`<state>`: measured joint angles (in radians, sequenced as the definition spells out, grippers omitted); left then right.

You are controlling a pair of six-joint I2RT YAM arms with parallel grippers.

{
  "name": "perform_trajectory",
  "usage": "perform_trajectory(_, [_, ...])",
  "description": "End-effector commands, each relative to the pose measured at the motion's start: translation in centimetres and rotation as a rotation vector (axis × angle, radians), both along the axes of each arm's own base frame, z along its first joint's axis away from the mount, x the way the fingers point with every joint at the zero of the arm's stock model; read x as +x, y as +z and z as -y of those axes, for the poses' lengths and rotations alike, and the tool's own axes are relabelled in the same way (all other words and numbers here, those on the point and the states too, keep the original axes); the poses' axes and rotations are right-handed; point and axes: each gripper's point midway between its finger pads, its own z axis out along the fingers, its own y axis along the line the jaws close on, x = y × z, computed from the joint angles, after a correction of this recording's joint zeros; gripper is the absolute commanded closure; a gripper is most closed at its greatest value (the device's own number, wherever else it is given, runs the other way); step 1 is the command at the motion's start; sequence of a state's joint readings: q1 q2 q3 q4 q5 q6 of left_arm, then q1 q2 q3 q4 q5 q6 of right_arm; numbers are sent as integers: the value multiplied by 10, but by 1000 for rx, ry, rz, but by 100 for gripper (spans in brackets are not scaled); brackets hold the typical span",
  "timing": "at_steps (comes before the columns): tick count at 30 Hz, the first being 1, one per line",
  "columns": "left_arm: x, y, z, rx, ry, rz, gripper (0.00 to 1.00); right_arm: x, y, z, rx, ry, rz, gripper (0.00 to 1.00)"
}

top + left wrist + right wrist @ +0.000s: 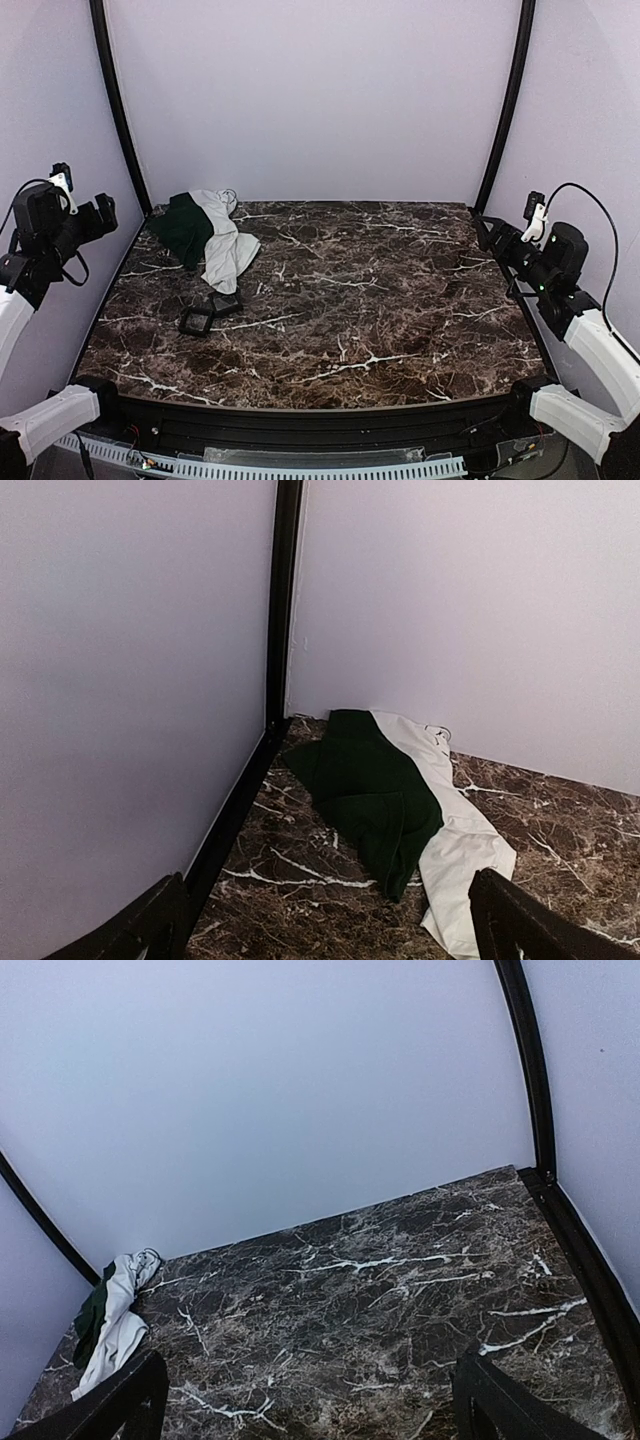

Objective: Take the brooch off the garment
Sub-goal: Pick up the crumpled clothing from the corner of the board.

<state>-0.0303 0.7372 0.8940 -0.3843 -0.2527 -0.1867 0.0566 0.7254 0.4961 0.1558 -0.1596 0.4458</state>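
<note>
The garment (205,235) lies crumpled at the table's far left corner, white cloth with a dark green part folded over it. It also shows in the left wrist view (400,810) and small in the right wrist view (110,1322). No printed drawing shows. The brooch is hidden or out of view in every frame. My left gripper (104,210) is raised at the left wall, open and empty, short of the garment, with its fingers (150,925) wide apart. My right gripper (484,228) is raised at the right side, open and empty, with its fingers (500,1400) spread over bare marble.
Two small black square frames (196,320) (226,304) lie on the dark marble table (380,320) just in front of the garment. Pale walls with black corner posts (118,110) close in the left, back and right sides.
</note>
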Motion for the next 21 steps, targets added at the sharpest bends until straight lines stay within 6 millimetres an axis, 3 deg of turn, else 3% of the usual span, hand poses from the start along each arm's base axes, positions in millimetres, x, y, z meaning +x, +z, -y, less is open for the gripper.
perform_trajectory(1, [-4,5,-9,-6,55,27,0,-3,10,-2,-14,17,38,1])
perform_trajectory(5, [-3,2,-8,-14,51,15,0,-3,11,-3,-22,24,37,1])
perform_trajectory(11, [20,-15,24,-132,-103,-107,0,4,6,-18,-65,109,-34,1])
perform_trajectory(16, [43,-33,57,-192,-211,-188,0,12,-18,-46,-82,190,-141,1])
perform_trajectory(20, [60,-66,101,-219,-306,-304,0,13,-36,-75,-56,230,-183,1])
perform_trajectory(21, [64,-82,116,-228,-339,-352,0,13,-40,-83,-47,246,-193,1])
